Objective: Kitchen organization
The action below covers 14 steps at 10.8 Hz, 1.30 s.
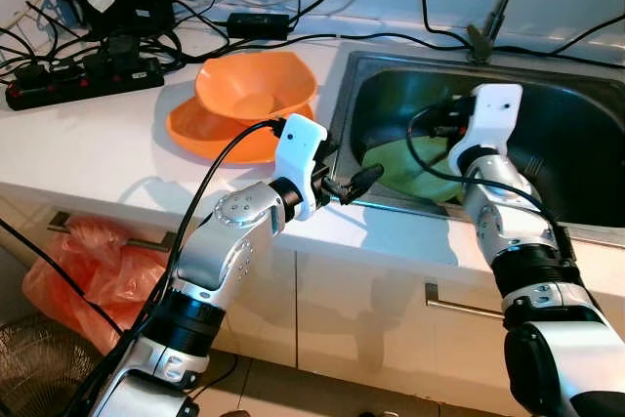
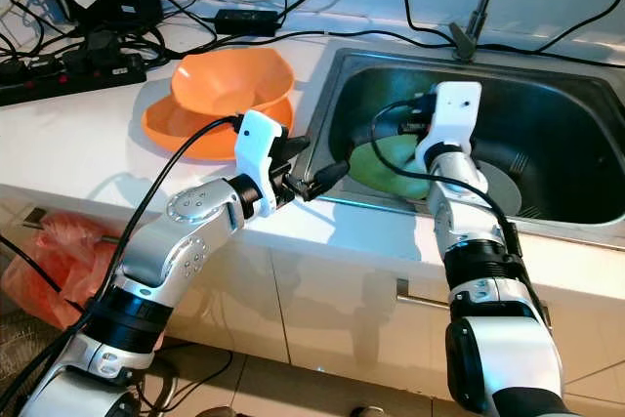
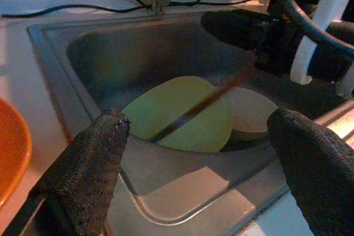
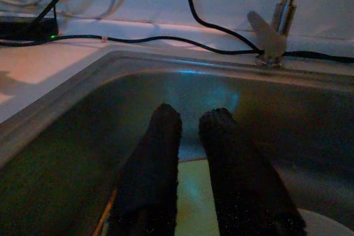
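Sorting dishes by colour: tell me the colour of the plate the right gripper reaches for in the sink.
Light green plate, clearest in the left wrist view.

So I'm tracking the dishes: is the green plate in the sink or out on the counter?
In the sink. The green plate lies inside the steel sink, overlapping a white plate.

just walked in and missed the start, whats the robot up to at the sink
The robot stands at the kitchen counter, reaching into the steel sink. Its right hand is down inside, fingers nearly together over a green plate that leans against a white plate. Its left hand hovers open at the sink's near edge. An orange bowl sits on an orange plate on the counter.
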Motion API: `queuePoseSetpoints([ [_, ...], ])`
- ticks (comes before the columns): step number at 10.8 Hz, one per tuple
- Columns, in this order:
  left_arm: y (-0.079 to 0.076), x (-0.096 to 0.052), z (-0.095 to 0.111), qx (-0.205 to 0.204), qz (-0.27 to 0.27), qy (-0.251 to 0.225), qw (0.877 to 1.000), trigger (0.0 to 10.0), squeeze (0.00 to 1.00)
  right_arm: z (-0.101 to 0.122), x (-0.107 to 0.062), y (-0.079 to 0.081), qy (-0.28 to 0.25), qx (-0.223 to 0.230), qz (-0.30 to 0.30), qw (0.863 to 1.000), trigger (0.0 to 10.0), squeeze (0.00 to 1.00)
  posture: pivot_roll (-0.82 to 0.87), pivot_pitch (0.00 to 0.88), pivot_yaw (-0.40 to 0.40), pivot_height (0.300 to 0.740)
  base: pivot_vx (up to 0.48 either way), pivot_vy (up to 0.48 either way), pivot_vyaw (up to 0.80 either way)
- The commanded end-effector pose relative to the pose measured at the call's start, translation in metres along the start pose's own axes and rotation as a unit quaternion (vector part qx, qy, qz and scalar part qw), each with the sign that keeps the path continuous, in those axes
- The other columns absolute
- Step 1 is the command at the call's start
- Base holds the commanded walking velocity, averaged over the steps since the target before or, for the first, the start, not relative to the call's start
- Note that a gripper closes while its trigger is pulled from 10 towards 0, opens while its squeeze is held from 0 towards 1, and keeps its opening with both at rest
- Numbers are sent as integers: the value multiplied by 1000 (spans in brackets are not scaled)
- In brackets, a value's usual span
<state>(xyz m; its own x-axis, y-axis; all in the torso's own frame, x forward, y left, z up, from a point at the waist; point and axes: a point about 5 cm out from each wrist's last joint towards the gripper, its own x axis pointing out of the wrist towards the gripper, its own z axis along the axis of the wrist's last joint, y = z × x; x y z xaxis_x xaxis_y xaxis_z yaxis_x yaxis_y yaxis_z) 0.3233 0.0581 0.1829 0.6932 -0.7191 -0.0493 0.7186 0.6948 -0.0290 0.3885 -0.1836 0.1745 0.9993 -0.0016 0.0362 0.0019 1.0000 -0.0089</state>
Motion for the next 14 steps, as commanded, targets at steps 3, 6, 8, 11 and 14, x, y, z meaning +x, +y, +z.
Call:
queuePoseSetpoints([
  [3,0,-2,4,17,-4,0,1000,10000,1000,7,5,6,-18,-4,9,1000,10000,1000,87,22,-8,740,0,0,0],
  [6,32,-5,46,46,112,-90,989,10000,1000,18,4,20,-57,24,38,997,10000,1000,87,20,-2,740,0,0,0],
  [8,77,-23,57,76,260,-105,957,10000,1000,22,-4,47,-68,84,115,987,10000,690,86,20,6,740,0,0,0],
  [11,111,-38,59,59,350,-99,930,10000,878,30,-25,70,-90,98,207,969,10000,0,83,31,15,740,0,0,0],
  [14,150,-51,51,-24,425,-47,904,10000,0,26,-62,77,-73,121,240,961,10000,0,72,57,53,740,0,0,0],
])
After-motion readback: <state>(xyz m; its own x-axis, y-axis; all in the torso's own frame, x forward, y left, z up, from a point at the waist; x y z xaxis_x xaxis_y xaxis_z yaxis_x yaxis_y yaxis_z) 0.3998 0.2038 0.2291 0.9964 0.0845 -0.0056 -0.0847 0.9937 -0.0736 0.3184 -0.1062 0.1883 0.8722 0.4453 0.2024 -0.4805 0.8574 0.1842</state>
